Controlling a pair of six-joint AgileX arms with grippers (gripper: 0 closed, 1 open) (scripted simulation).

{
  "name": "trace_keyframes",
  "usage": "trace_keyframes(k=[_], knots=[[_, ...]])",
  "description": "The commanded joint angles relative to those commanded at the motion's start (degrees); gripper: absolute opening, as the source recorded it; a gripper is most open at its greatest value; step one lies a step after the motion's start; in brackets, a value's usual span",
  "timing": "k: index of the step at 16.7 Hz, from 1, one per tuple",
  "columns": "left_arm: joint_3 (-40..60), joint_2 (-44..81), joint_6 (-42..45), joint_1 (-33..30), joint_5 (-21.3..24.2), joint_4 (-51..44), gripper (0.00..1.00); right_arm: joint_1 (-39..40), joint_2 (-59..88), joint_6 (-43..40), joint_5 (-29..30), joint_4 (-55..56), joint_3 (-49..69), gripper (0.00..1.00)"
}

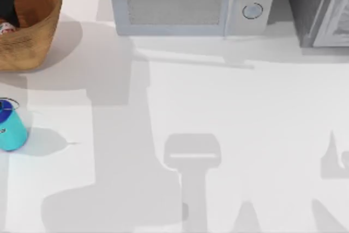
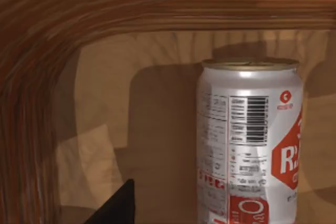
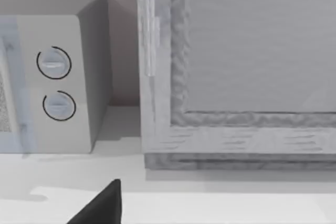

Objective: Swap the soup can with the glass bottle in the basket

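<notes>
One basket [image 1: 32,31] at table's far-left corner; one soup can [image 2: 249,145] inside it; one glass bottle [image 1: 10,126] at left edge; one microwave [image 1: 191,4] w/ two knobs, far edge.

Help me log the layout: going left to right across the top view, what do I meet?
Glass bottle at the left edge, with the basket behind it at the far left corner → microwave along the back → grey cabinet at the far right.
</notes>
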Motion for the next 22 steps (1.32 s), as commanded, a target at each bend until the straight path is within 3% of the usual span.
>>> trace_keyframes(k=[4,13,18,22], knots=[[-1.6,-0.3,-0.3,-0.4,0.0,1.5,1.00,0.0,0.0,0.0,0.0,0.0,0.0,1.00],[-17.3,-2.6,-1.7,-1.6,-0.3,15.2,1.00,0.0,0.0,0.0,0.0,0.0,0.0,1.00],[-18.6,-2.7,-1.8,-1.7,-0.3,16.4,1.00,0.0,0.0,0.0,0.0,0.0,0.0,1.00],[-18.6,-2.7,-1.8,-1.7,-0.3,16.4,0.70,0.0,0.0,0.0,0.0,0.0,0.0,1.00]])
